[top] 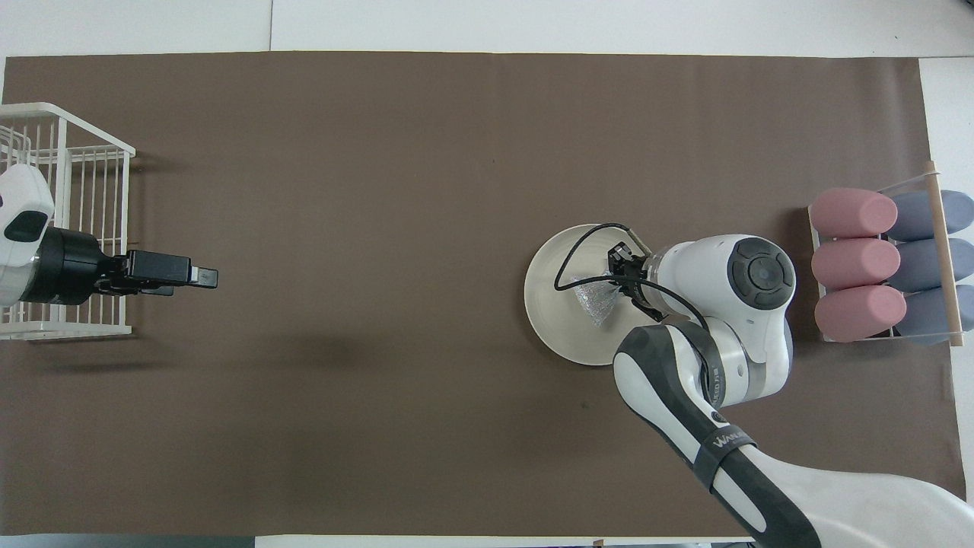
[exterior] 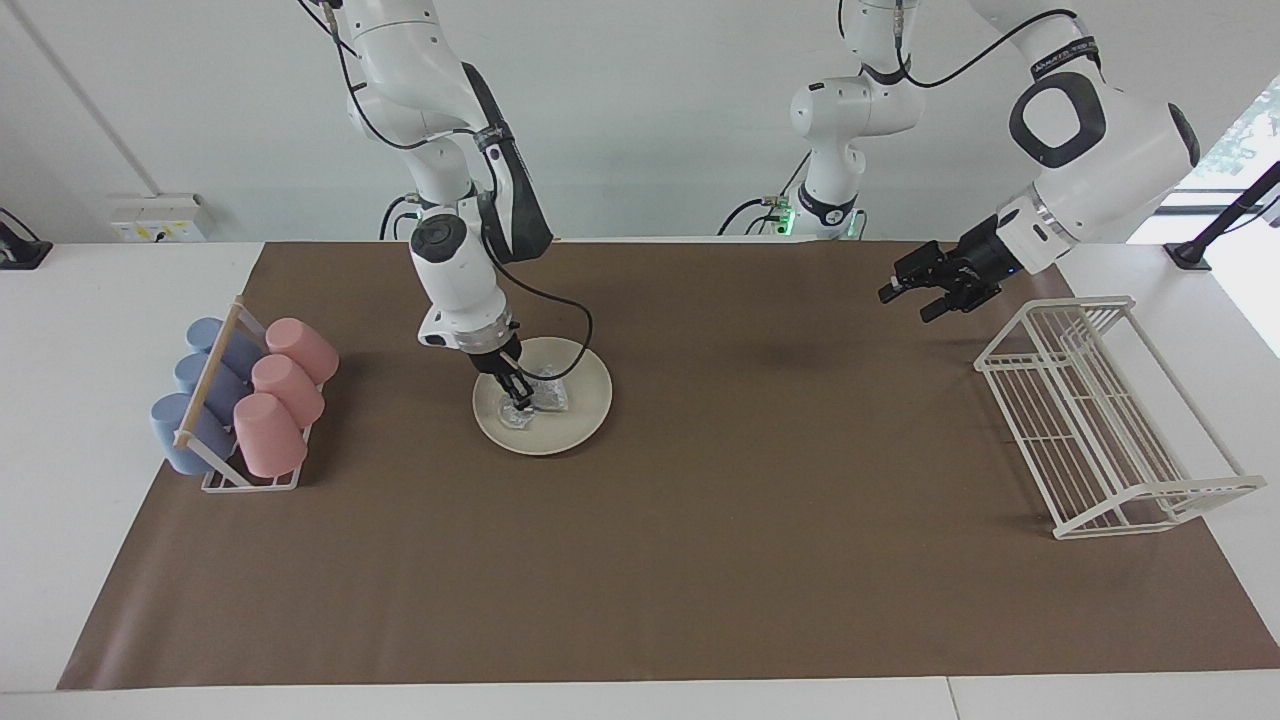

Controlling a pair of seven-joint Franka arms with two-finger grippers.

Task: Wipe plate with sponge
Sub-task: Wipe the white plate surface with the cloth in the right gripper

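I have the right hand (exterior: 519, 393) down on the plate (exterior: 580, 420), its fingers narrowed on the sponge (exterior: 540, 398) and pressing it onto the dish's floor. The sponge sits directly under the hand, roughly at the plate's middle, a little toward the rim nearer the robots. The plate lies on the brown mat (exterior: 700, 560) toward the right arm's end of the bench, with the cup rack (exterior: 245, 400) beside it at that end, apart from the rim.

What the next stroke turns on, as I judge it: bare plate shows on every side of the sponge, most of it on the half farther from the robots, so the wipe has more room going that way. The low rim is the limit (pushing across it could drag or tip the dish).

The left hand (exterior: 925, 290) waits in the air near the white wire rack (exterior: 1100, 420), fingers spread and holding nothing, well apart from the plate. The mat between them is open.
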